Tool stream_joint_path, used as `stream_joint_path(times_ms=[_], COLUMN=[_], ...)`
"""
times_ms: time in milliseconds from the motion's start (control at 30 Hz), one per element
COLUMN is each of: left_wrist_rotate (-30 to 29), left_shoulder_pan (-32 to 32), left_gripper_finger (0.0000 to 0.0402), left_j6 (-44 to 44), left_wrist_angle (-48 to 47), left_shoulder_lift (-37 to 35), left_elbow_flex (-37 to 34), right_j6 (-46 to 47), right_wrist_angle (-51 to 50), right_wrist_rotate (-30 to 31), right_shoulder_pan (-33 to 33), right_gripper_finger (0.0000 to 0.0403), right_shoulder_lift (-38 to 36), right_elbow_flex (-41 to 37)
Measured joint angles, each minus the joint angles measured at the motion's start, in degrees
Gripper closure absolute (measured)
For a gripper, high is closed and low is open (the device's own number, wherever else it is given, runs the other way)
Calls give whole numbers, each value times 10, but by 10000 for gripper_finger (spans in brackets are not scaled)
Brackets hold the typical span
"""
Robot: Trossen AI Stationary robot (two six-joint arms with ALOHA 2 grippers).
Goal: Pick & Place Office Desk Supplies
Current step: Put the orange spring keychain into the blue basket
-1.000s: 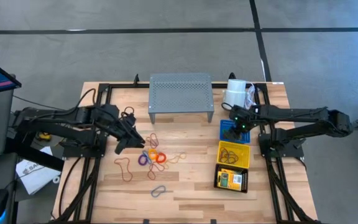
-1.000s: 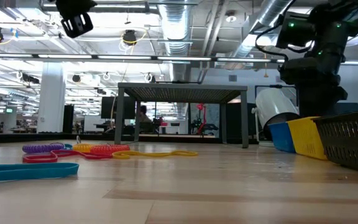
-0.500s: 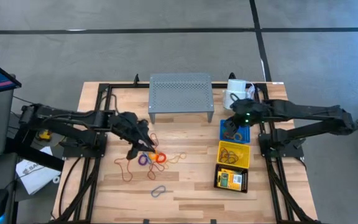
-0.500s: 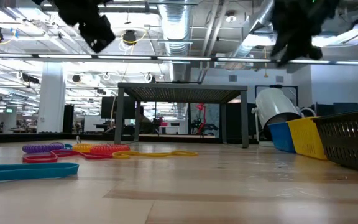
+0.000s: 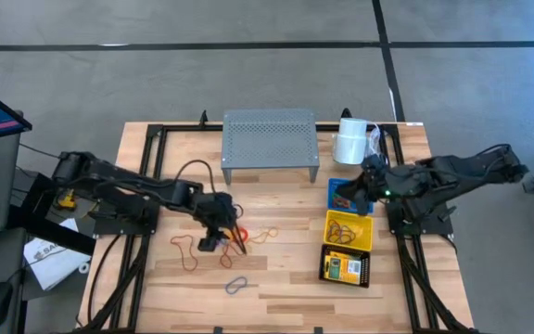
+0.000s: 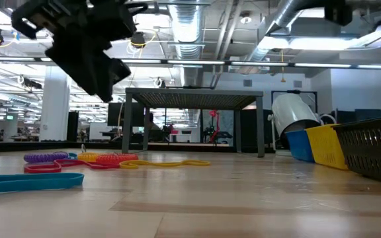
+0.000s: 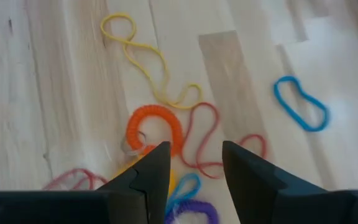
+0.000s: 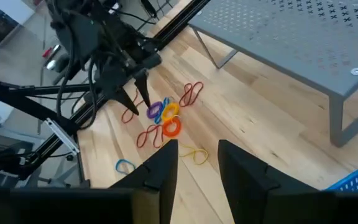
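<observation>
Hovering over orange loop (image 7: 155, 126): left claw (image 7: 194, 167) parted, empty; right claw (image 8: 197, 163) parted, empty.

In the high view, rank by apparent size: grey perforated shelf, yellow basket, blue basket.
1. Grey perforated shelf, clearly largest.
2. Yellow basket.
3. Blue basket, though the right gripper covers part of it, so this placing is unsure.

Pale wood-grain table (image 5: 286, 278), grey perforated shelf (image 5: 270, 137), white hollow container (image 5: 349, 141), blue basket (image 5: 341, 188), yellow basket (image 5: 350, 243), black basket (image 5: 364, 270), orange coiled loop (image 7: 156, 124), thin red loop (image 7: 205, 140), yellow loop (image 7: 143, 59), blue loop (image 7: 301, 112), purple loop (image 7: 194, 211), dark fingers (image 7: 153, 171).
</observation>
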Motion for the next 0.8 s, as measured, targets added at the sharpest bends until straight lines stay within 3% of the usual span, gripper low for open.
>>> stream_joint_path(times_ms=[167,533,800], left_wrist_rotate=[-44,-52,-62], left_shoulder_pan=[-12,-12,-24], left_gripper_finger=[254,196,187], left_j6=[17,-46,-55], left_wrist_angle=[1,91,107], left_shoulder_lift=[52,123,162], left_elbow_flex=[15,17,17], right_j6=[9,7,2], right_wrist_angle=[2,29,53], right_wrist_rotate=[19,19,19], right_shoulder_pan=[23,45,47], right_gripper_finger=[291,292,292], right_shoulder_lift=[23,65,62], right_elbow_flex=[0,0,0])
